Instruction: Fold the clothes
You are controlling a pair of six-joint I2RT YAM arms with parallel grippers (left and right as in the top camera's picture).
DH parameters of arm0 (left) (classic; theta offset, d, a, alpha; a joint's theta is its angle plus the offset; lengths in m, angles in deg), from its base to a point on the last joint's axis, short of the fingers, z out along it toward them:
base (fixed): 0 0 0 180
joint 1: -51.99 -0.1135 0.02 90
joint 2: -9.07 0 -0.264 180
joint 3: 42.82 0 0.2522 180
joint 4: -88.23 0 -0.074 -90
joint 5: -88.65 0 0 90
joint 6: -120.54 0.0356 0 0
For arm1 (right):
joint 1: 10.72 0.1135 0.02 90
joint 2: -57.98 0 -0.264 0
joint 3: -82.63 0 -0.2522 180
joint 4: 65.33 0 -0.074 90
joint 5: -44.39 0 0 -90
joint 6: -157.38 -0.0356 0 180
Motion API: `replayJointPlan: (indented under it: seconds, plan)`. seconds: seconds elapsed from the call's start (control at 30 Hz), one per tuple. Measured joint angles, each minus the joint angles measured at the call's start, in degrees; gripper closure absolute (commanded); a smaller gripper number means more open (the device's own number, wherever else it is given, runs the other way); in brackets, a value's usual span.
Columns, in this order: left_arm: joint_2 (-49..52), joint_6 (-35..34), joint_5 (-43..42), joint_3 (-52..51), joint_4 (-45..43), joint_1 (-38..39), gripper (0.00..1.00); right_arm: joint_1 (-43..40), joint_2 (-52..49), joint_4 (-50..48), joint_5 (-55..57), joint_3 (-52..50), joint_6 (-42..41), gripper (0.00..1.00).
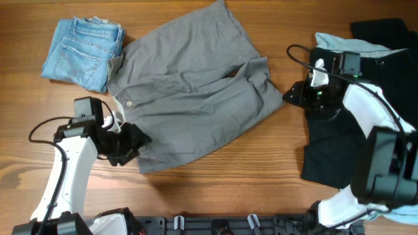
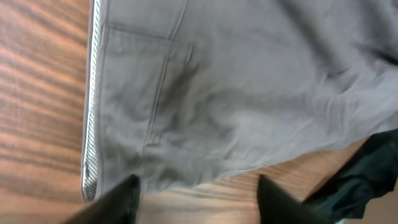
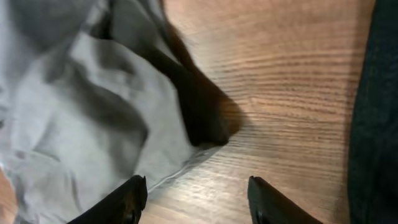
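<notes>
I saw the grey shorts (image 1: 196, 91) lying spread out mid-table (image 1: 261, 163), with an arm at either side.
Black shorts (image 1: 330, 153) lay at the right under the right arm, folded denim shorts (image 1: 81, 52) sat at the far left corner, and a pale-blue garment (image 1: 346, 44) showed at the far right. My left gripper (image 2: 199, 202) had its jaws spread at the grey shorts' waistband edge. The right gripper (image 3: 196, 199) was also spread, over bare wood just beside a leg hem.
</notes>
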Motion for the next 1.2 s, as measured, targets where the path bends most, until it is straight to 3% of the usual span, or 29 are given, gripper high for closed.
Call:
replayJointPlan:
  seconds: [0.07,0.2,0.43,0.5,0.53,0.57,0.6,0.73,0.8,0.87,0.9,1.1,1.2]
  plan:
    - [0.0,0.1,0.2,0.0,2.0,0.0,0.37,0.0,-2.7,-0.2,-0.1,0.0,-0.4,0.43]
    - [0.0,0.1,1.1,0.0,4.6,0.0,0.36,0.0,-6.6,-1.1,-2.6,0.0,-0.6,0.49]
    - [0.0,0.1,2.1,0.0,5.1,0.0,0.34,2.2,-7.6,-6.5,-4.2,-0.1,-1.4,0.96]
    - [0.0,0.1,2.9,0.0,5.4,0.0,0.33,2.3,-7.6,-8.1,-4.5,-0.1,-2.2,0.96]
    - [0.0,0.1,3.5,0.0,5.4,0.0,0.32,2.3,-7.6,-8.8,-4.7,-0.1,-2.6,0.94]
    - [0.0,0.1,4.3,0.0,5.2,0.0,0.31,2.3,-7.6,-9.3,-4.7,-0.1,-3.0,0.60]
    - [0.0,0.1,5.1,0.0,5.1,0.0,0.30,2.3,-7.6,-9.4,-4.7,-0.1,-3.2,0.40]
    - [0.0,0.1,7.1,-0.6,3.9,0.0,0.28,2.4,-7.6,-6.7,-5.9,0.0,-5.7,0.29]
    - [0.0,0.1,7.5,-0.7,3.5,0.0,0.28,2.9,-7.6,-7.9,-6.5,0.1,-8.1,0.45]
    - [0.0,0.1,7.8,-0.7,3.1,0.0,0.28,5.4,-7.6,-10.0,-4.4,-0.2,-11.8,0.89]
    - [0.0,0.1,7.8,-0.7,3.1,0.0,0.28,6.4,-7.6,-10.2,-2.7,-0.2,-13.5,0.96]
    - [0.0,0.1,7.8,-0.7,4.8,0.1,0.28,7.1,-7.7,-9.9,1.3,-0.3,-18.0,0.96]
    - [0.0,-0.9,7.8,-1.5,4.2,1.7,0.20,6.3,-7.7,-9.6,1.4,-0.3,-18.3,0.96]
